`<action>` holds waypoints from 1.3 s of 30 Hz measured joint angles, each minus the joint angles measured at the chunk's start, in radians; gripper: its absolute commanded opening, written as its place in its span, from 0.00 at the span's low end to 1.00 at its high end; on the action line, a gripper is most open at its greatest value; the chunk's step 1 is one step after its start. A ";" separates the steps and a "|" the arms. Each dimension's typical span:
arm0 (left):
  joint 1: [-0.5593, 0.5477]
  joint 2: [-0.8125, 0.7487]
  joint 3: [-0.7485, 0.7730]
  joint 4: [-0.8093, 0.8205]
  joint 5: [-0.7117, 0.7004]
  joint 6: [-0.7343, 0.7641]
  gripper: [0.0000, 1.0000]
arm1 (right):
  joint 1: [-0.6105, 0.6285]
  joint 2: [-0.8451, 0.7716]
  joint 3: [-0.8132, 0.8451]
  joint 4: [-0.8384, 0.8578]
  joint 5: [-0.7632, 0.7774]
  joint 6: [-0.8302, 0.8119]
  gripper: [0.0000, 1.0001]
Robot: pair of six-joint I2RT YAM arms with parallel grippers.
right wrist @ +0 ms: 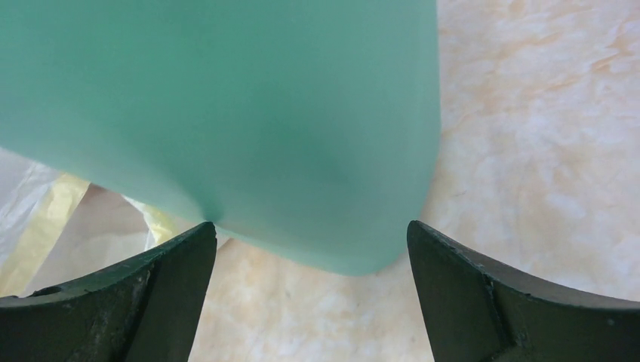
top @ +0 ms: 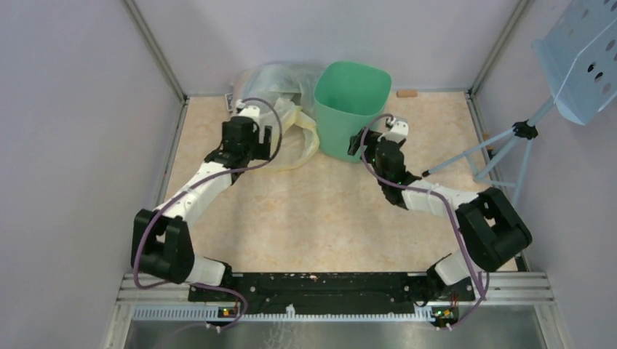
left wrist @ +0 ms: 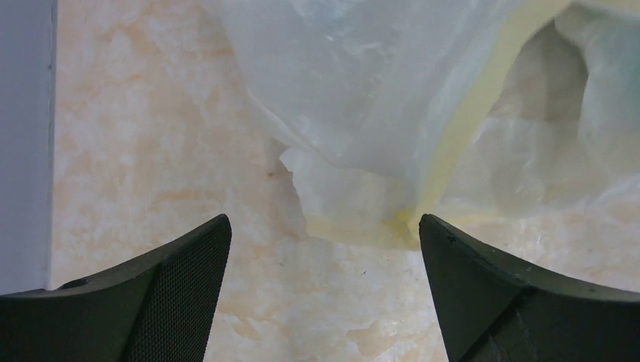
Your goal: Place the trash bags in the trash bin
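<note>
Top external view: one mint-green trash bin (top: 351,109) stands upright on the beige marbled table (top: 327,218), near the back wall and a little right of centre. Its mouth is open, and I see nothing inside it.

Left of the bin, against the back wall, is one crumpled heap of pale translucent plastic, the trash bags (top: 273,78). I cannot count how many bags the heap holds. One clear bag with a yellow tint (top: 300,134) spreads forward from the heap, just beside the bin's left wall.

There are two arms, one on each side. In the left wrist view, the left gripper (left wrist: 323,226) hangs over the table with its two fingers wide apart. Nothing is between them, and the bag's yellow-edged rim lies just ahead of the tips. In the right wrist view, the right gripper (right wrist: 312,230) also has its two fingers spread apart and empty, facing the bin's lower wall at close range. I cannot tell whether they touch it.

One small brown piece (top: 407,92) lies by the back wall. One pale-blue perforated panel (top: 582,51) on a stand sits to the right.
</note>
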 measured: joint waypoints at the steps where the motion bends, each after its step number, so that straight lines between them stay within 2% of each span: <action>1: -0.036 0.031 0.010 0.004 -0.023 0.050 0.99 | -0.029 0.024 0.029 -0.010 -0.008 0.001 0.96; 5: -0.128 0.135 0.062 -0.011 -0.080 0.159 0.99 | -0.093 0.071 0.086 -0.048 -0.034 0.002 0.96; 10: -0.136 0.206 0.132 -0.044 -0.101 0.203 0.99 | -0.109 0.064 0.080 -0.055 -0.053 -0.021 0.96; 17: -0.136 0.312 0.201 -0.026 -0.189 0.219 0.98 | -0.108 -0.093 -0.038 -0.081 -0.093 -0.040 0.96; 18: -0.136 0.335 0.215 -0.024 -0.196 0.219 0.93 | -0.108 -0.121 -0.047 -0.090 -0.100 -0.043 0.96; 20: -0.132 0.383 0.237 -0.019 -0.203 0.209 0.72 | -0.101 -0.172 -0.060 -0.107 -0.111 -0.047 0.95; 23: -0.122 0.422 0.256 -0.029 -0.202 0.171 0.18 | -0.081 -0.238 -0.079 -0.132 -0.126 -0.055 0.93; 24: -0.116 0.424 0.262 -0.040 -0.204 0.158 0.03 | -0.067 -0.258 -0.085 -0.140 -0.133 -0.058 0.93; 25: -0.109 0.425 0.273 -0.057 -0.209 0.152 0.00 | -0.048 -0.274 -0.093 -0.147 -0.137 -0.060 0.92; 30: -0.088 0.369 0.300 -0.133 -0.221 0.075 0.00 | 0.083 -0.307 -0.127 -0.164 -0.165 -0.067 0.83; 35: -0.087 0.122 0.203 -0.190 -0.174 0.000 0.00 | 0.193 -0.301 -0.136 -0.169 -0.188 -0.065 0.80; 39: -0.087 -0.059 0.153 -0.246 -0.113 -0.050 0.00 | 0.229 -0.271 -0.132 -0.165 -0.200 -0.064 0.79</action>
